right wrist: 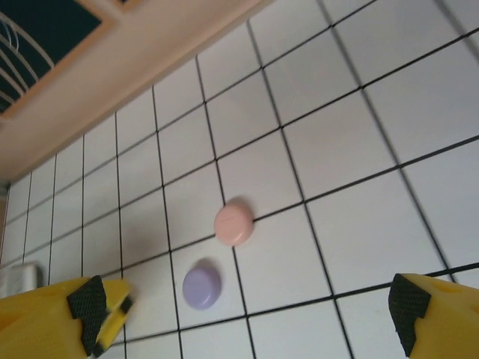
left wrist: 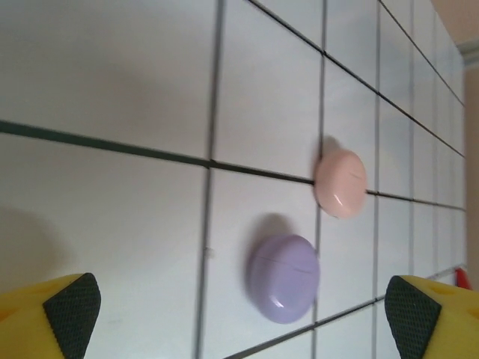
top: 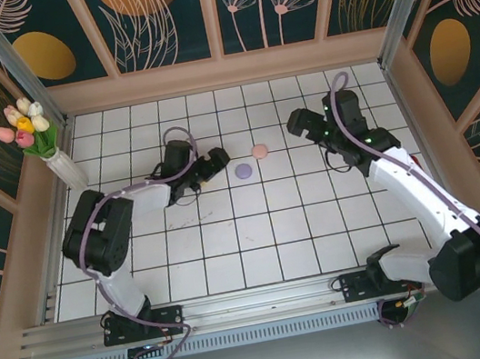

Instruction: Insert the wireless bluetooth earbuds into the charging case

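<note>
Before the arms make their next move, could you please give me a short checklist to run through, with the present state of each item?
1. Left hand open with nothing between its fingers: ok.
2. Right hand open with nothing between its fingers: ok.
3. Purple case open to take earbuds: not ok, its lid is closed.
4. Pink case open to take earbuds: not ok, its lid is closed too.
5. Cases lying flat on the table, apart from each other, between the two hands: ok.
6. Where the earbuds are, or whether they already sit inside the cases: cannot tell.
</note>
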You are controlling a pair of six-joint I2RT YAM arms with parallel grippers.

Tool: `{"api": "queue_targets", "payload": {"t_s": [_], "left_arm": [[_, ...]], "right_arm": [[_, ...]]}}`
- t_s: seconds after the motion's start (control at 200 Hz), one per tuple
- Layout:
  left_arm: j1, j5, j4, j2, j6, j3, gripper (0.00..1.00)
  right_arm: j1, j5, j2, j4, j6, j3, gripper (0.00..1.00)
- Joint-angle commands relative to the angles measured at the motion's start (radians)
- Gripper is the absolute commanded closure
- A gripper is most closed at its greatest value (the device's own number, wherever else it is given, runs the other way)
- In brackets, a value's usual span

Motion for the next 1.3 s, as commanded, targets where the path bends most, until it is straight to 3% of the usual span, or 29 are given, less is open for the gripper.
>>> {"api": "queue_targets", "payload": {"t_s": [0.0, 0.145, 0.255, 0.4, 0.475, 0.641, 0.731, 0.931, 1.006, 1.096, 1.206, 1.296], "left_arm": [[0.027, -0.156, -0.149, -0.15, 0.123, 0.018, 0.02], [0.03, -0.386, -0.159, -0.298, 0.323, 0.02, 0.02], [0.029, -0.531, 0.025, -0.428, 0.506, -0.1, 0.01], [0.031, -0.675, 0.408, -0.586, 0.815, -0.336, 0.01], [0.042, -0.725, 0.512, -0.619, 0.924, -0.402, 0.01], [0.104, -0.732, 0.622, -0.621, 1.02, -0.506, 0.01], [0.147, -0.723, 0.645, -0.597, 0.995, -0.549, 0.01], [0.2, -0.64, 0.884, -0.486, 0.961, -0.666, 0.01], [0.202, -0.629, 0.906, -0.458, 0.997, -0.669, 0.01], [0.237, -0.524, 1.034, -0.476, 1.006, -0.724, 0.01], [0.288, -0.436, 0.992, -0.494, 0.974, -0.718, 0.01], [0.304, -0.363, 0.97, -0.531, 0.963, -0.746, 0.01]], "right_arm": [[-0.033, 0.107, -0.042, -0.018, -0.052, 0.016, 0.01], [-0.064, 0.349, -0.048, 0.044, -0.125, -0.052, 0.01], [-0.093, 0.573, -0.092, 0.294, -0.2, -0.245, 0.01], [-0.181, 0.577, -0.09, 0.632, -0.326, -0.469, 0.01], [-0.22, 0.557, -0.059, 0.815, -0.39, -0.566, 0.01], [-0.271, 0.46, 0.029, 1.16, -0.506, -0.716, 0.01], [-0.291, 0.405, 0.078, 1.273, -0.531, -0.759, 0.01], [-0.303, 0.264, 0.173, 1.547, -0.606, -0.854, 0.01], [-0.314, 0.176, 0.179, 1.55, -0.613, -0.85, 0.01], [-0.324, 0.101, 0.227, 1.666, -0.611, -0.885, 0.01], [-0.319, 0.073, 0.368, 1.898, -0.629, -0.936, 0.01], [-0.324, 0.034, 0.359, 1.752, -0.632, -0.87, 0.01]]}}
